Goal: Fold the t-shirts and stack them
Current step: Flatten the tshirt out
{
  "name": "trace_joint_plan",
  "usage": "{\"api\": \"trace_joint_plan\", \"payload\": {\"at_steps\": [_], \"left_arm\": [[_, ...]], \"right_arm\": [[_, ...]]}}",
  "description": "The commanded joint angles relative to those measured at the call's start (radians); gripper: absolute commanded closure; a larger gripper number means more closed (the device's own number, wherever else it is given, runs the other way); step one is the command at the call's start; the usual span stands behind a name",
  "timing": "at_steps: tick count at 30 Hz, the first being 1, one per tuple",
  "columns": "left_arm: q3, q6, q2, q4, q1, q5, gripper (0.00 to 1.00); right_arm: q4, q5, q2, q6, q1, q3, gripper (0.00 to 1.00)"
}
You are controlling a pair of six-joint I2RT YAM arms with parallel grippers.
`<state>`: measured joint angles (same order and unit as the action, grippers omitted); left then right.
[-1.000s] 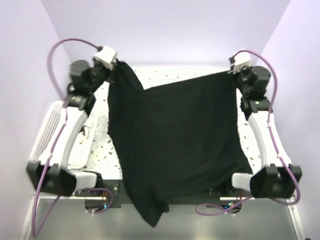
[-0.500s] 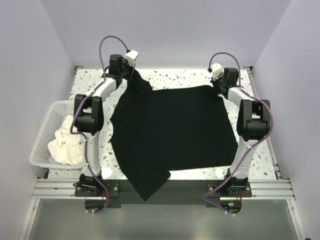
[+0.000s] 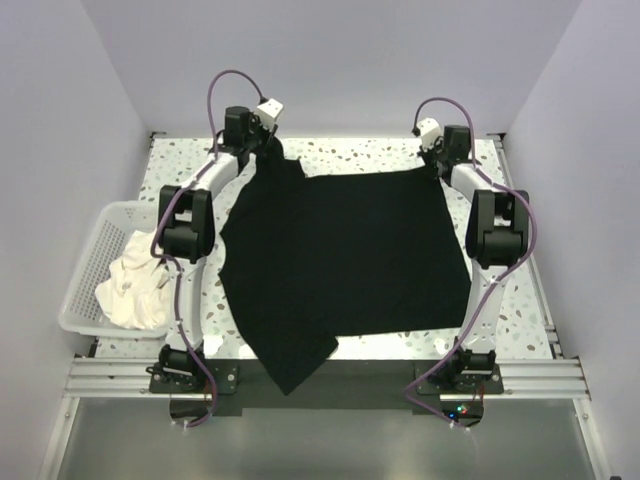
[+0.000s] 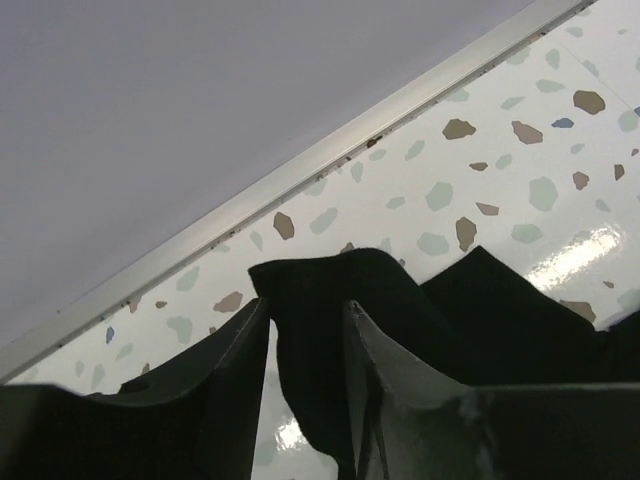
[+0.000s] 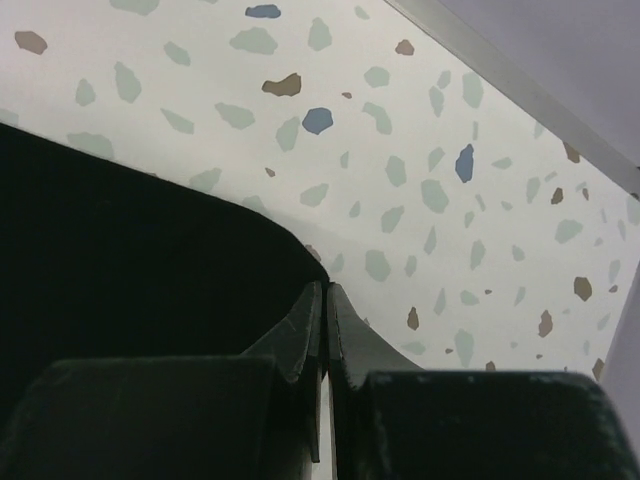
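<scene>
Speckled table [image 3: 520,300], lilac walls [image 3: 350,60]. Black t-shirt [image 3: 350,250] spread flat, part hanging over near edge. 2 arms stretched to its far corners: left gripper [image 4: 305,305] jaws slightly apart around a fold, right gripper [image 5: 325,285] clamped on shirt corner. White t-shirt [image 3: 130,285] in basket [image 3: 85,255].

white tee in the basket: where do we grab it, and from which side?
Probably pinch a raised fold near the top of the white t-shirt, coming straight down from above. It lies crumpled in a heap with no clear hem or collar showing, and the basket walls close off its sides.
</scene>
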<state>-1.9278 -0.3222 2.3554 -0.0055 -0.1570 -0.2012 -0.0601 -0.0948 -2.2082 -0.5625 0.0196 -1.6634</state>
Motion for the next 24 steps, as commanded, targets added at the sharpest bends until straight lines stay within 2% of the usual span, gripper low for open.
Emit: {"api": "trace_joint_plan", "payload": {"at_steps": [1, 2, 8, 16, 24], "left_arm": [[-0.094, 0.024, 0.048, 0.044, 0.014, 0.002, 0.57], [-0.112, 0.041, 0.048, 0.021, 0.020, -0.009, 0.50], [-0.148, 0.127, -0.004, -0.108, 0.077, -0.058, 0.42], [-0.149, 0.146, 0.011, -0.310, 0.114, -0.092, 0.46], [-0.209, 0.149, 0.099, -0.405, 0.112, -0.101, 0.55]], "right_arm": [[-0.023, 0.013, -0.034, -0.022, 0.002, -0.070, 1.00], [-0.038, 0.013, -0.041, -0.027, 0.002, -0.078, 1.00], [-0.060, 0.006, -0.061, -0.037, 0.002, -0.107, 1.00], [-0.093, 0.018, -0.097, -0.042, 0.002, -0.159, 1.00], [-0.113, 0.026, -0.108, -0.048, 0.002, -0.177, 1.00]]}}
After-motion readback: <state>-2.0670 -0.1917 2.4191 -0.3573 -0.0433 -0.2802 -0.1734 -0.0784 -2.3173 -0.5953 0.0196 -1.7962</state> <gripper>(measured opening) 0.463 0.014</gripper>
